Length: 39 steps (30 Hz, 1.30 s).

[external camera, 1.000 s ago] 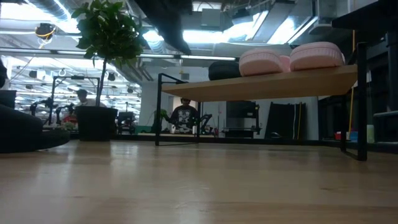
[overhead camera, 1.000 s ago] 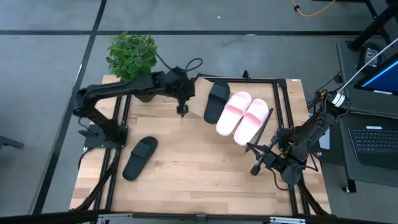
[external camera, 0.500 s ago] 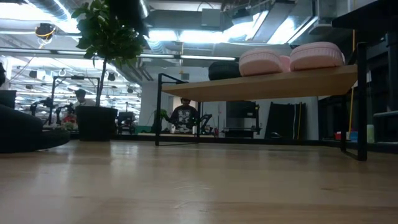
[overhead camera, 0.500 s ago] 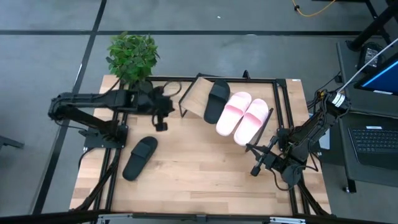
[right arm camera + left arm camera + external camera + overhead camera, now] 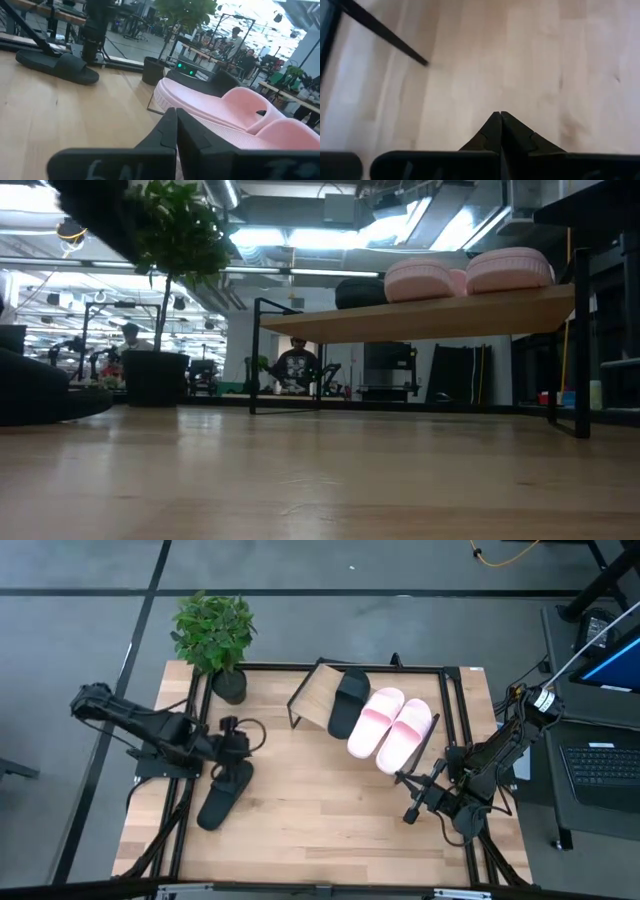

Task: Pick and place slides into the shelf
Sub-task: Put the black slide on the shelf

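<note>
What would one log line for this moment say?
left gripper: shut, above black slide on table | right gripper: shut, waiting | shelf: three slides

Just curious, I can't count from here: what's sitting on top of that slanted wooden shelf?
On the shelf lie three slides: one black and two pink, side by side. The board under them is partly covered. A fourth slide, black, lies on the table by the left tool.

Even bright overhead light, glaring ceiling lamps in low view, blurred left wrist view
</note>
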Tool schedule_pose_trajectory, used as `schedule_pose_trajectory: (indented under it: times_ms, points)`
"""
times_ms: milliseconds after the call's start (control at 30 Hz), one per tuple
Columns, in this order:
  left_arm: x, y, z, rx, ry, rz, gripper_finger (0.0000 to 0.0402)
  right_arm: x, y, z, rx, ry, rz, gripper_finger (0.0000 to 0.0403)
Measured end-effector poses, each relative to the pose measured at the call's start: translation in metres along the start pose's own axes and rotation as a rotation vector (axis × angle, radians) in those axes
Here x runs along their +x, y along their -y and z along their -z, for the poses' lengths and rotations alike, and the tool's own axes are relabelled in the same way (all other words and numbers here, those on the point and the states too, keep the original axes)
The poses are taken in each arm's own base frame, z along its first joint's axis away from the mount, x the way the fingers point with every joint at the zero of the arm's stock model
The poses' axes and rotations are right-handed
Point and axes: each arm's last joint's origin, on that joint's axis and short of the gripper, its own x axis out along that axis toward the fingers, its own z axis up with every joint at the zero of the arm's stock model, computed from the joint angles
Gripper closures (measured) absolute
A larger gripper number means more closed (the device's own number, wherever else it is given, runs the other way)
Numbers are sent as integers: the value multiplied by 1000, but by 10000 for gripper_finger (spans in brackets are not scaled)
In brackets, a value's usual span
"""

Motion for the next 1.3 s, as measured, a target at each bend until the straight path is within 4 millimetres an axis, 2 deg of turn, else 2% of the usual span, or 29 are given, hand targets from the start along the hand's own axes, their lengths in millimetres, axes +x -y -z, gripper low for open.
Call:
schedule_pose_trajectory:
  times_ms: [233,433,733,1067,1300]
  points:
    - [-10,16,19,-32,-79,34,401,0,0,0,14,0,-7,399]
    - [-15,26,25,-65,-96,70,401,0,0,0,41,0,-8,399]
    - [-22,52,41,-60,-144,128,402,0,0,1,55,-1,-10,399]
    - [-18,91,63,-33,-234,107,402,0,0,1,54,-1,-9,399]
    - [-13,103,73,-29,-268,63,401,0,0,1,56,-1,-9,399]
